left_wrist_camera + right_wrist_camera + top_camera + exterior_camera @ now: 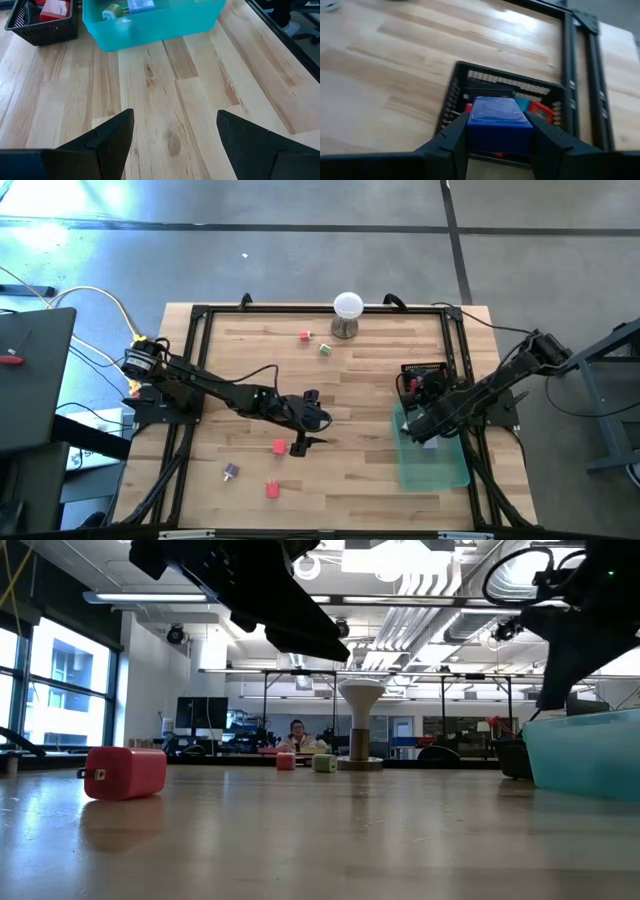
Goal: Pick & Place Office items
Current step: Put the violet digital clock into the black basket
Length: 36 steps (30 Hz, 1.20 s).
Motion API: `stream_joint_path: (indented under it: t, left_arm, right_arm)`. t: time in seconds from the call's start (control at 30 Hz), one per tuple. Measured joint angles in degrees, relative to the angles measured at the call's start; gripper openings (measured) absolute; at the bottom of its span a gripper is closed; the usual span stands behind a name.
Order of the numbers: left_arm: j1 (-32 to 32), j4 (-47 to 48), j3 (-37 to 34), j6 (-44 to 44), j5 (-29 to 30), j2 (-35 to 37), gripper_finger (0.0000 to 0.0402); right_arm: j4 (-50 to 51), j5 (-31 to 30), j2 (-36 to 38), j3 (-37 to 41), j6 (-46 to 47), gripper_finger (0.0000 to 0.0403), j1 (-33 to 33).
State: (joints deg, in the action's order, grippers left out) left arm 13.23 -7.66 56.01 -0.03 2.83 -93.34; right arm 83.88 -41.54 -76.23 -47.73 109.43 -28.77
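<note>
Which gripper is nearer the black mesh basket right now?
Right. The right gripper, shut on a blue block, hangs just beside the black mesh basket, by the teal tray. The left gripper is open mid-table, well away.

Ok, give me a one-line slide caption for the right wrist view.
Right gripper shut on a blue block, above the black basket at the wooden table edge.

My right end effector [495,137] is black and clamps a blue block [496,120]. The desk [370,390] is pale striped wood. The basket [470,82] is black mesh, the tray [150,27] translucent teal. A red block [125,772] lies on the desk, and the ball [347,305] is white.
</note>
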Motion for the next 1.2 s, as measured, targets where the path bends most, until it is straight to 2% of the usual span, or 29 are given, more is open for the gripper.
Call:
stream_joint_path:
  t: [0.3,0.77,0.97,1.2]
  left_arm:
    - [0.0,0.0,0.0,-1.7,0.0,0.0,0.0277]
    - [0.0,0.1,0.0,-1.7,0.0,0.0,0.0277]
    - [0.0,0.0,0.0,-1.5,0.0,0.0,0.0277]
    - [0.0,0.0,0.0,-1.9,0.0,0.0,0.0277]
  right_arm:
    - [2.7,4.0,0.0,4.9,9.2,0.0144,0.6]
    - [2.2,3.9,-0.2,5.6,9.2,0.0144,5.2]
    - [-5.0,0.7,-0.2,5.6,3.3,0.0144,7.7]
    - [-4.8,3.7,-0.2,5.7,3.1,0.0145,9.7]
